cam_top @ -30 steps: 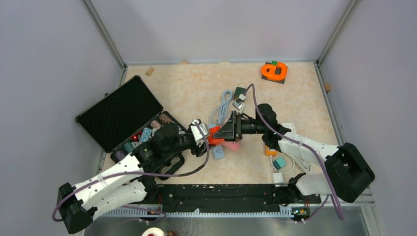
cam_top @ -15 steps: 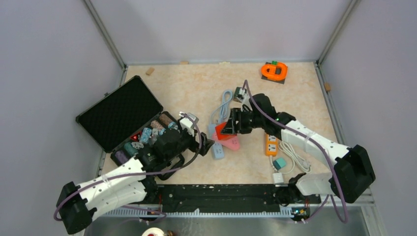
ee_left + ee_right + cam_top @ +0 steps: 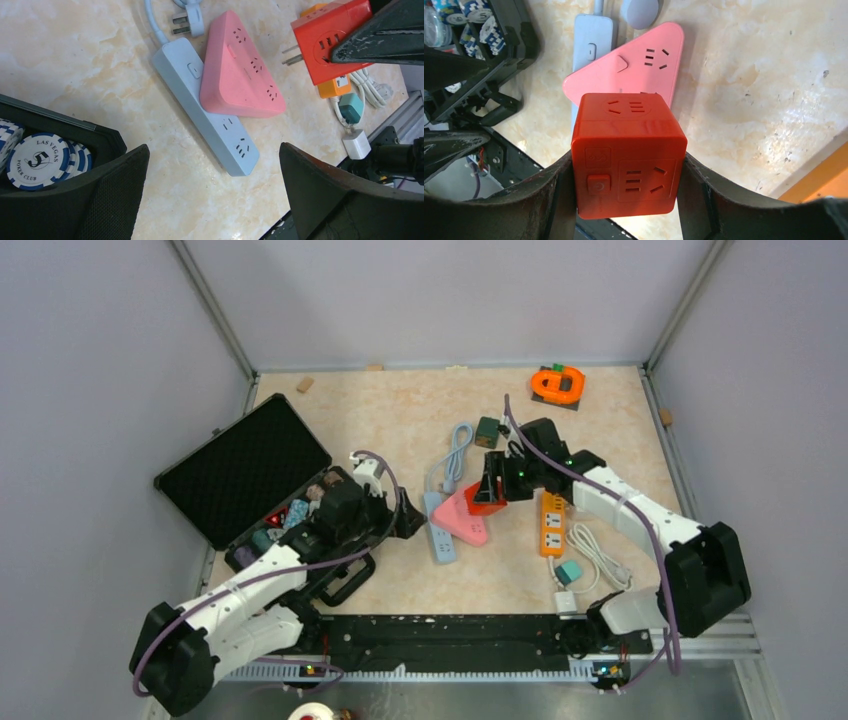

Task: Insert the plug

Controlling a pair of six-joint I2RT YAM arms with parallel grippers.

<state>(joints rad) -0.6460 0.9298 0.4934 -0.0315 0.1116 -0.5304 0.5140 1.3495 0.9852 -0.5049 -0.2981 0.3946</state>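
1 outstretched arm (image 3: pixel 620 505), right end effector (image 3: pixel 491 487) around red plug (image 3: pixel 629 150)

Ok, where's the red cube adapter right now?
Top view, centre-right: the red cube adapter is clamped in the right gripper, beside the pink triangular strip, left of the orange strip.

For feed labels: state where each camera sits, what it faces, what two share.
Top external: above, behind, looking down at the table; both arms show.
Left wrist: on left arm, facing pink power strip; open left tool shows.
Right wrist: on right arm; right tool grips the red socket cube.
Both wrist views show strip and cube.
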